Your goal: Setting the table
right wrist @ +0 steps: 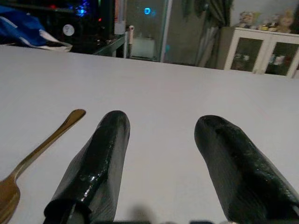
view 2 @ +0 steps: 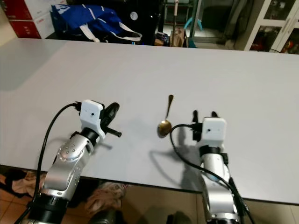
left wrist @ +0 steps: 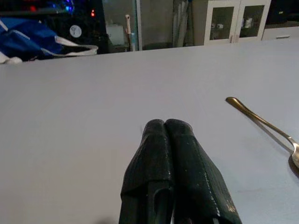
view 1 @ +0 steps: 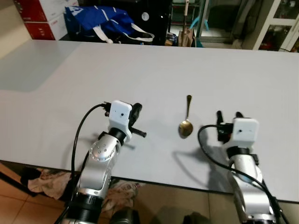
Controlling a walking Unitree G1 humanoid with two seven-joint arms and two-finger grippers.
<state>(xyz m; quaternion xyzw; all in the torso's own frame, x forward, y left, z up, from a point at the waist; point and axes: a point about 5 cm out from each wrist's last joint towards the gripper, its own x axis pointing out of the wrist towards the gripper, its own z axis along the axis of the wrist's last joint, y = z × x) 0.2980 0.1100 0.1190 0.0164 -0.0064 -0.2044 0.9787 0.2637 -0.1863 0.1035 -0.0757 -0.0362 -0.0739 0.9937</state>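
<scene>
A gold spoon (view 1: 186, 122) lies on the white table (view 1: 154, 70) near its front edge, bowl toward me and handle pointing away. My left gripper (view 1: 136, 112) rests low over the table to the spoon's left, its two black fingers (left wrist: 168, 172) pressed together with nothing between them. Just right of the spoon, my right gripper (view 1: 229, 115) stands open, and its fingers (right wrist: 98, 158) are spread with bare table between them. The spoon (right wrist: 32, 156) lies beside that gripper's left finger, apart from it.
A blue bag (view 1: 105, 21) and red-and-white boxes (view 1: 39, 16) stand beyond the table's far edge at the left. Glass-door cabinets (view 1: 278, 23) are at the back right. Crumpled cloth (view 1: 46, 182) lies on the floor below the front edge.
</scene>
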